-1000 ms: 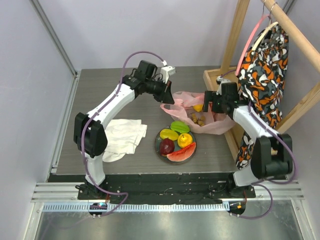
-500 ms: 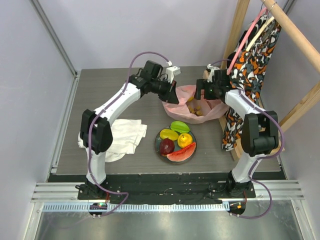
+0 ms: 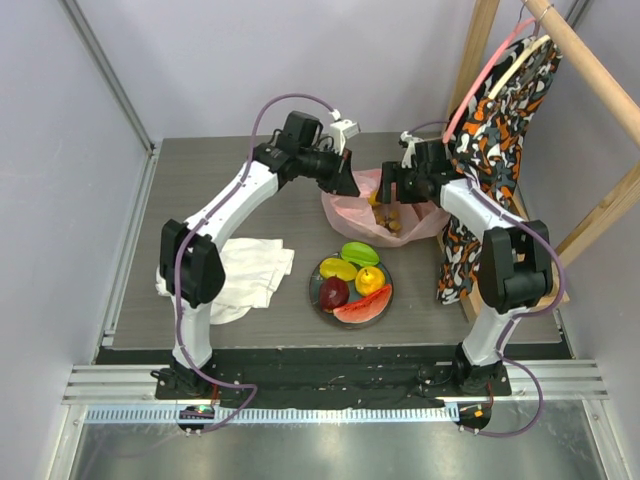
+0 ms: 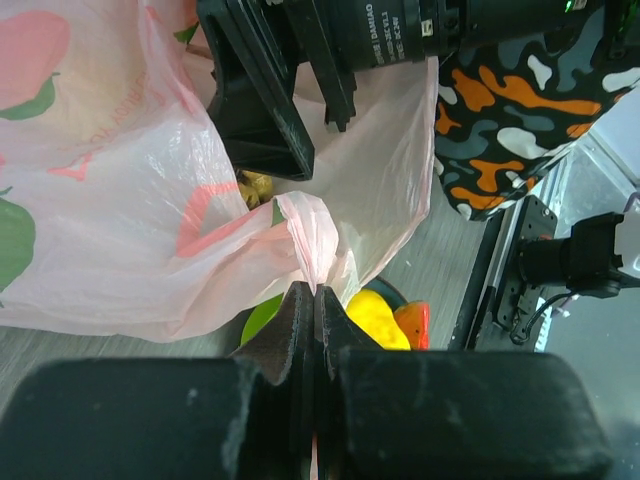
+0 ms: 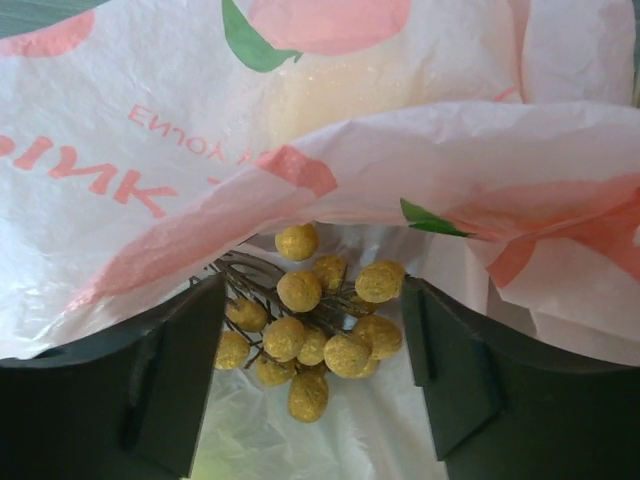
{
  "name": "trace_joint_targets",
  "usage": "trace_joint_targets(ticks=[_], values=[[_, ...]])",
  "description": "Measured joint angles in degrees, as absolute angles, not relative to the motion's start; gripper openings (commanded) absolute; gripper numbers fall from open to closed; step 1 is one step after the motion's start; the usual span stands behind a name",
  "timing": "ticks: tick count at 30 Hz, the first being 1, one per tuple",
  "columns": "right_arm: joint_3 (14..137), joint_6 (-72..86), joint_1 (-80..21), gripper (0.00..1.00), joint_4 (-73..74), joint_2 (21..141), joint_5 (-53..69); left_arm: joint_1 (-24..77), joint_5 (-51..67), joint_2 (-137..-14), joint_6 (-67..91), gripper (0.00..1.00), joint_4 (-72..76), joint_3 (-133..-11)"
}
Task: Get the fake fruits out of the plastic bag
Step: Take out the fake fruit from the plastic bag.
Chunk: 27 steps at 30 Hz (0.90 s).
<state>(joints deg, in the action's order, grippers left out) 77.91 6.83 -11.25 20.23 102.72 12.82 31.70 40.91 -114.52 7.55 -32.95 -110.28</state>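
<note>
The thin translucent pink plastic bag is seen on the grey desk, right of centre in the top view. It lies just above the round plate, on which a dark red apple, a green piece and a red watermelon slice are laid. A fold of the bag is pinched by the closed left end effector. The right end effector is spread open inside the bag, and the bunch of small brownish-yellow grapes is found between its fingers.

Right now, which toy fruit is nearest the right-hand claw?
The bunch of grapes, inside the pink bag between the open fingers of the right gripper; the apple and watermelon slice lie apart on the plate.
</note>
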Motion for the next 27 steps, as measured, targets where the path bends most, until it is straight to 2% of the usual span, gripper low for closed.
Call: trace_joint_targets(ticks=[2, 8, 14, 16, 18, 19, 20, 23, 27], values=[[77.95, 7.70, -11.49, 0.89, 19.99, 103.09, 12.71, 31.42, 41.08, -114.52, 7.86, 0.00, -32.91, -110.45], [82.17, 12.82, -11.81, 0.98, 17.93, 109.16, 11.70, 31.05, 42.39, -114.91, 9.96, 0.00, -32.56, -110.45], [88.42, 21.76, -13.69, 1.00, 14.72, 117.64, 10.94, 31.70, 44.45, -116.14, 11.94, 0.00, -31.18, -110.45], [92.38, 24.43, -14.76, 0.97, 13.67, 121.62, 10.48, 32.36, 44.69, -116.36, 12.29, 0.00, -30.79, -110.43], [98.96, 26.35, -16.25, 0.90, 12.45, 127.72, 10.20, 33.50, 44.62, -116.42, 12.47, 0.00, -30.44, -110.43], [103.48, 27.38, -17.06, 0.83, 12.21, 131.48, 9.89, 34.11, 44.53, -116.42, 12.45, 0.00, -30.28, -110.43], [107.11, 28.23, -17.65, 0.63, 11.42, 134.82, 9.76, 34.76, 44.40, -116.42, 12.14, 0.00, -30.24, -110.43], [113.78, 29.12, -18.79, 0.39, 8.80, 140.81, 9.65, 36.32, 43.48, -116.40, 11.22, 0.00, -30.79, -110.43], [113.69, 28.05, -18.20, 0.27, 6.74, 141.36, 12.67, 37.32, 41.60, -116.11, 9.30, 0.00, -31.99, -110.28]])
